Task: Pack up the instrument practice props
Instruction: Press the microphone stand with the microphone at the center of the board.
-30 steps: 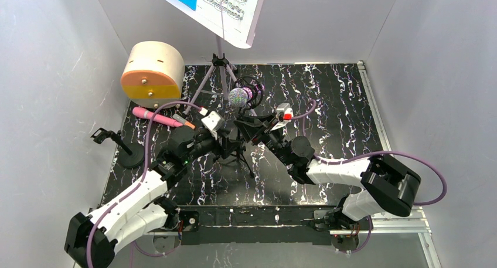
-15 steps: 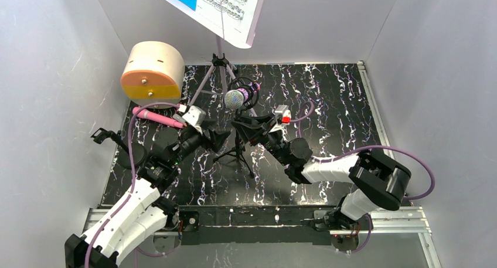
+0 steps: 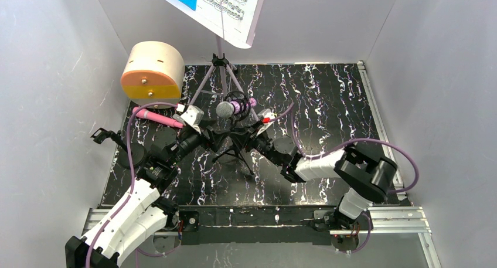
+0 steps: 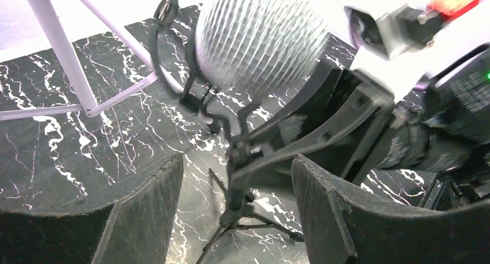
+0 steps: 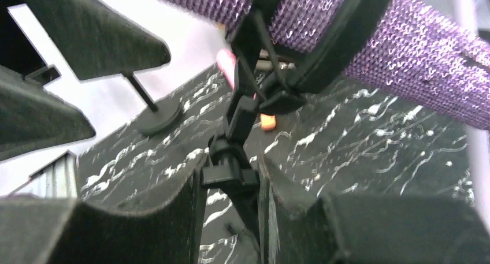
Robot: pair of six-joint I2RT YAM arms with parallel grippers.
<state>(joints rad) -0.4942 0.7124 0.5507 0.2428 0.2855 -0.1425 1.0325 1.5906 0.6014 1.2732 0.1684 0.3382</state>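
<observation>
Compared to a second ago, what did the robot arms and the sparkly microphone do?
The right gripper, pinching the tripod stand, carried the sparkly microphone left and nearer the robot. The left gripper swung left, opened wider, and now sits open just short of the tripod stand without gripping. The pink microphone, music stand and sheet music stayed put.
</observation>
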